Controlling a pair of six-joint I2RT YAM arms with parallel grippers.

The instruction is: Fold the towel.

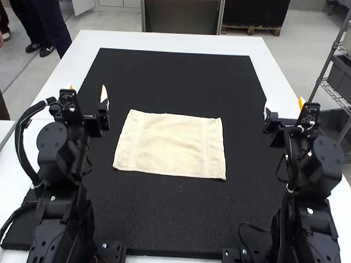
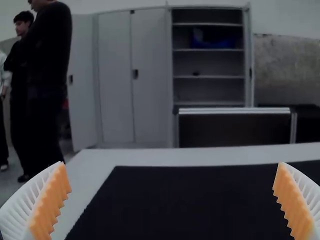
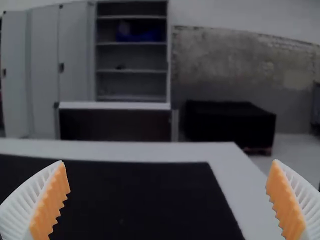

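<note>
Towel (image 1: 171, 145) lies flat on black mat (image 1: 175, 219), left fingers (image 2: 52, 202) and right fingers (image 3: 51, 202) both wide apart; best to descend gently, pinch the near corners shallowly, lift together, and carry that edge over low, evenly taut, corners matched.

The table (image 1: 170, 41) is white, and a black mat (image 1: 175, 82) lies flat on it, with white showing past its far edge and along both sides. On the mat, around its middle, a cream towel (image 1: 173, 145) lies flat as a rough rectangle (a little askew), a woven band near each short side.
</note>
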